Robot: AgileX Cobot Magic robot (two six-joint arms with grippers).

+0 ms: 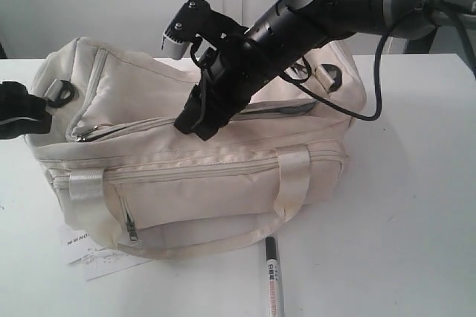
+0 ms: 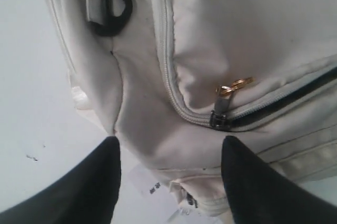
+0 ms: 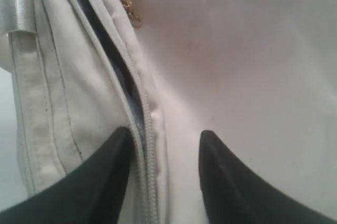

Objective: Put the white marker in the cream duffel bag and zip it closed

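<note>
The cream duffel bag (image 1: 208, 175) lies across the middle of the table. Its top zip is partly open, showing a dark gap (image 3: 105, 45). The slider (image 2: 220, 114) carries a gold ring and sits near the bag's left end. My right gripper (image 1: 193, 127) reaches across and points down onto the bag's top. It is open (image 3: 165, 132), with the zip teeth and cream fabric between its fingers and nothing held. My left gripper (image 1: 33, 112) hovers open (image 2: 170, 140) off the bag's left end, beside a black ring (image 2: 113, 3). The white marker (image 1: 273, 280) lies on the table in front of the bag.
A white paper tag (image 1: 89, 254) with black print pokes out from under the bag's front left corner. A satin strap handle (image 1: 291, 175) droops over the front side. The right arm's black cable (image 1: 372, 101) hangs above the bag's right end.
</note>
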